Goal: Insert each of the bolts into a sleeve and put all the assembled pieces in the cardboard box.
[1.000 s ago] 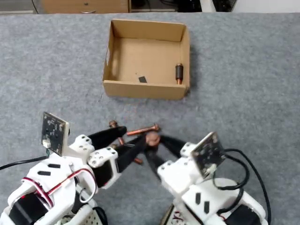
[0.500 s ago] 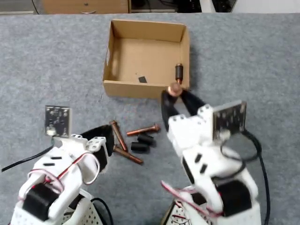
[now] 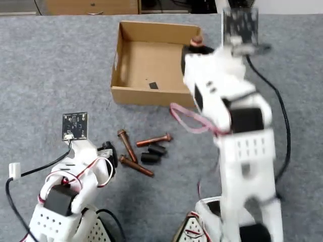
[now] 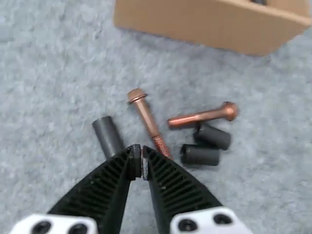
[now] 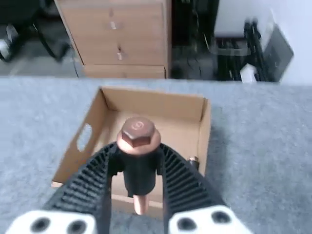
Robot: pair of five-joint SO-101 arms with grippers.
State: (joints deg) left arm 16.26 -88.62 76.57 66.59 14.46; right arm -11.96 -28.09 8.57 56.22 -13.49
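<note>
Three loose copper bolts (image 3: 154,140) and three short black sleeves (image 3: 151,158) lie on the grey carpeted table (image 3: 60,65), just before the open cardboard box (image 3: 151,96). In the left wrist view, the left gripper (image 4: 141,165) hovers over them, jaws pressed together. In the right wrist view, the right gripper (image 5: 139,170) pinches a sleeved copper bolt (image 5: 139,134) above the box.

Soft, even light falls from above on the desk (image 3: 60,60). A loose bolt (image 4: 147,117) and a sleeve (image 4: 107,136) throw faint, short shadows. The cardboard box (image 5: 151,105) is shaded along its inner walls. The held bolt (image 5: 138,132) in the right end effector (image 5: 138,148) shows a dull sheen on its head.
</note>
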